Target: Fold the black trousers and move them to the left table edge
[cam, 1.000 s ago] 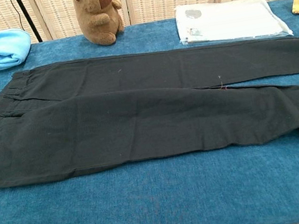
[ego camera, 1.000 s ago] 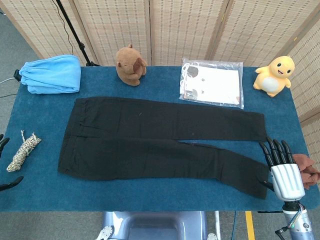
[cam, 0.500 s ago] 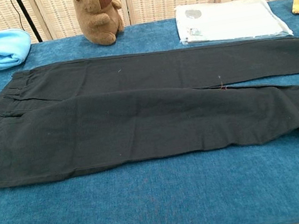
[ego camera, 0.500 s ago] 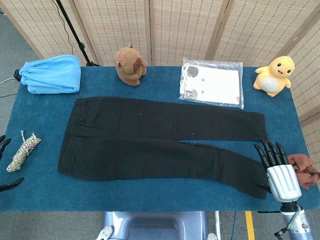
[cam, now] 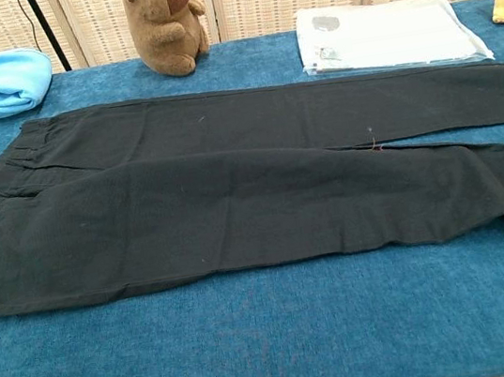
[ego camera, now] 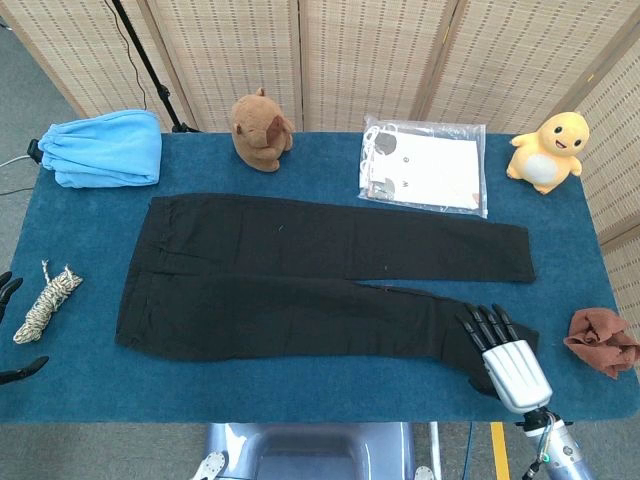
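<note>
The black trousers [ego camera: 320, 280] lie unfolded and flat on the blue counter [ego camera: 300, 385], waistband far to the left of the right robot hand [ego camera: 508, 353], both legs running toward it and splitting apart near the cuffs. That robot hand hovers over the near cuff, fingers apart, holding nothing. The left robot hand [ego camera: 10, 330] barely shows at the counter's edge; it is open. No readable writing anywhere.

left hand [ego camera: 8, 330] mostly cut off at the frame edge (only dark fingertips show).
</note>
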Tool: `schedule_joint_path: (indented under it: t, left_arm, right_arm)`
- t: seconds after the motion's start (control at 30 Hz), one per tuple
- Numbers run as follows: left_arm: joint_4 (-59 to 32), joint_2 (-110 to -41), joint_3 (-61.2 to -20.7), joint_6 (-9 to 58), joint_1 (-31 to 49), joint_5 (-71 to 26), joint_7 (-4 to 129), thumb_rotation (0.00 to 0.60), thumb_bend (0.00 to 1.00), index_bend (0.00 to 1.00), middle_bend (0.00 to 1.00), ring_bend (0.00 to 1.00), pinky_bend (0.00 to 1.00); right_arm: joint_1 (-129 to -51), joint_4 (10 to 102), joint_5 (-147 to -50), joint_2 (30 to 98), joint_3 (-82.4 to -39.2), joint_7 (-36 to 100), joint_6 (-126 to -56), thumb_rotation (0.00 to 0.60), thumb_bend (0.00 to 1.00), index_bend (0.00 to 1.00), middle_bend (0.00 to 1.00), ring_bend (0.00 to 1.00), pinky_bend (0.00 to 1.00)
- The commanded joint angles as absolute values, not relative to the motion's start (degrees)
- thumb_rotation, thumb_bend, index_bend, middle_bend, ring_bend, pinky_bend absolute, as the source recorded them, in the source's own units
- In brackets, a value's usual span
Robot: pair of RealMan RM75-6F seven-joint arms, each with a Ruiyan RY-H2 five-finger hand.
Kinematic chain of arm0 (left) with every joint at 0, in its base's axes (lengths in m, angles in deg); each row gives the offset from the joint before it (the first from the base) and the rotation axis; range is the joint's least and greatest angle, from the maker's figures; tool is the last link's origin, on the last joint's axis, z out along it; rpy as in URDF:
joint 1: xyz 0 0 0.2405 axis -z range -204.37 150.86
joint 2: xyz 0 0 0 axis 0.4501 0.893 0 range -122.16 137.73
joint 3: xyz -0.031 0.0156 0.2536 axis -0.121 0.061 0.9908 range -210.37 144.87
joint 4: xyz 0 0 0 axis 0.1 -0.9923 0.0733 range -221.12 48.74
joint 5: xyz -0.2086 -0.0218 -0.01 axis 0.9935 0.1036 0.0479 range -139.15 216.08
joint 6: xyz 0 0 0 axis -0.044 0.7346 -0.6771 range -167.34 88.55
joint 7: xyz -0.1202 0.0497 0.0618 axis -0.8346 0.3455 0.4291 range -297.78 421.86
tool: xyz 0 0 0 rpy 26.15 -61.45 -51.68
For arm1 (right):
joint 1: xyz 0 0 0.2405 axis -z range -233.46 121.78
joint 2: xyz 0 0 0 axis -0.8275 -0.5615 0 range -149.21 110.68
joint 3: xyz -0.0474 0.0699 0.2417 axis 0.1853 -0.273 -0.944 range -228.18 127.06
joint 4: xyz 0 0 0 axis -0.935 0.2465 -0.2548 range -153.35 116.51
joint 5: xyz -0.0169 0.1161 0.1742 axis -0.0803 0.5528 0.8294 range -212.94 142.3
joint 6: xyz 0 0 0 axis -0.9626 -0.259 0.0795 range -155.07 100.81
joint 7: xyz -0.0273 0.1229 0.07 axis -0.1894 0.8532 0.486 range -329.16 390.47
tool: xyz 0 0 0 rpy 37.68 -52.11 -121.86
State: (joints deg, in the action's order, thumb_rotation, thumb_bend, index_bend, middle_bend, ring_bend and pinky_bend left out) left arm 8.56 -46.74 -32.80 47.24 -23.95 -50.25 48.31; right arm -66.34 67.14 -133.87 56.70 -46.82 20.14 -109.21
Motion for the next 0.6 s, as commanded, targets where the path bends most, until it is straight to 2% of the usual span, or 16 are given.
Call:
schedule_joint_path:
  t: [0.03,0.6]
  left_arm:
    - [8.67,-46.74,-32.92,47.09,-23.92,-49.99,48.29,0.6,0.0,0.0,0.0,0.0,0.0]
    - [9.28,-46.81,-33.61,46.24,-23.75,-48.28,49.13,0.6,0.0,0.0,0.0,0.0,0.0]
  right_arm:
    - [-67.8,66.07,-133.95,59.01,-47.17,19.74,-107.07,0.6,0.0,0.0,0.0,0.0,0.0]
    - [-71.87,63.86,-132.16,65.33,-49.8,17.72,-102.29,0.6,0.0,0.0,0.0,0.0,0.0]
